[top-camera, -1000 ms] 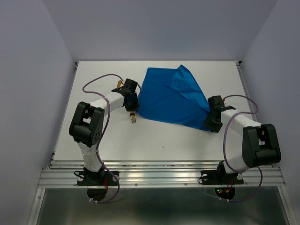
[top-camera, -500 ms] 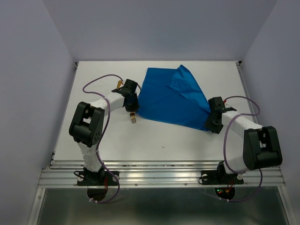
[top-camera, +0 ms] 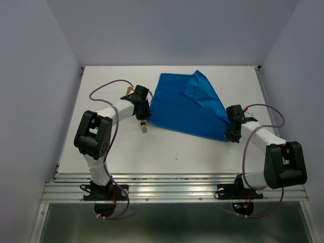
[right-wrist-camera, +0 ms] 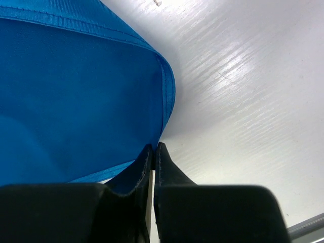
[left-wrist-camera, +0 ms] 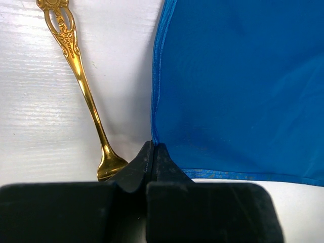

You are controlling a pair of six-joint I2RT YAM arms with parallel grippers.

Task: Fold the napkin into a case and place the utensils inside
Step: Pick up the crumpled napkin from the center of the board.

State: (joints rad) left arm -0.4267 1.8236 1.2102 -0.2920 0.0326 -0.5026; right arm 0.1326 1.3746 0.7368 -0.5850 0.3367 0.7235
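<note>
Nearest to me, the two arms are bolted at the near edge of the white table (top-camera: pixel 172 152), and both of them reach away from me toward the blue cloth.

The right gripper (top-camera: pixel 232 135) is low on the table on the right side. Its two black fingers (right-wrist-camera: pixel 167 169) are pressed together, and the near right corner of the napkin (top-camera: pixel 185 106) is pinched between the tips. In the right wrist view the stitched hem of the cloth curves down and goes in between the fingertips, with bare table just to the right of them.

A little farther and to the left lies one golden utensil (top-camera: pixel 145 127), flat on the table, just beside the near left corner of the napkin and not on the cloth. In the left wrist view its ornate handle points away from the fingers and its head is close to the fingertips. I cannot tell if it is the fork or another piece.

Just beyond it, the left gripper (top-camera: pixel 144 112) is also closed tight, and it holds the near left corner of the napkin between its tips.

The napkin itself is spread on the table between the two grippers, right of the centre, and it reaches toward the far edge. It is not a narrow case. On its far right part, one flap is folded over and lies on top of the rest.
</note>
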